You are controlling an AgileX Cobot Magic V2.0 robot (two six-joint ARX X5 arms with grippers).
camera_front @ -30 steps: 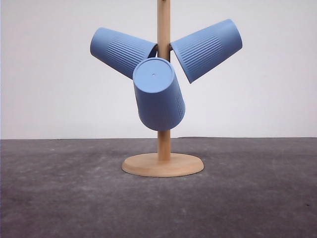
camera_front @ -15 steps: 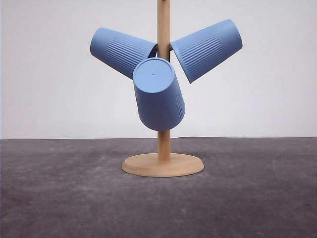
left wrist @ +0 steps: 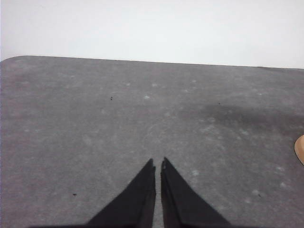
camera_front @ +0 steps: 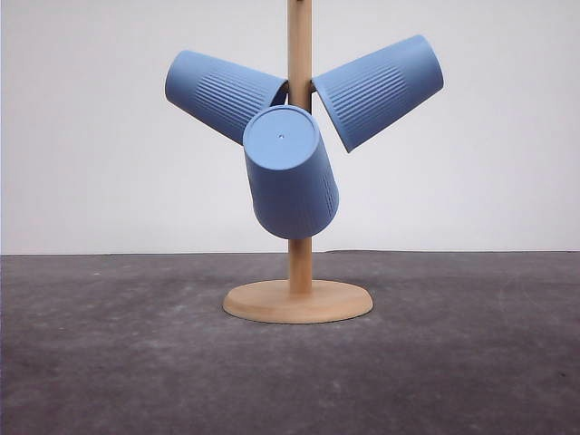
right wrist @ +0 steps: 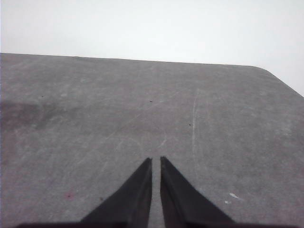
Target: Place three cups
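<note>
Three light-blue ribbed cups hang upside down on a wooden cup tree in the front view. One cup point(camera_front: 222, 93) tilts up to the left, another cup point(camera_front: 381, 89) tilts up to the right, and the third cup point(camera_front: 290, 174) hangs toward me with its flat base facing the camera. In the left wrist view my left gripper point(left wrist: 157, 163) is shut over bare grey table with nothing between its black fingers. My right gripper point(right wrist: 156, 160) in the right wrist view is shut the same way over bare table.
The wooden stand has a pole point(camera_front: 300, 54) and a round base point(camera_front: 297, 302) on the grey table point(camera_front: 109, 362). A sliver of that base point(left wrist: 300, 148) shows in the left wrist view. A white wall stands behind the table.
</note>
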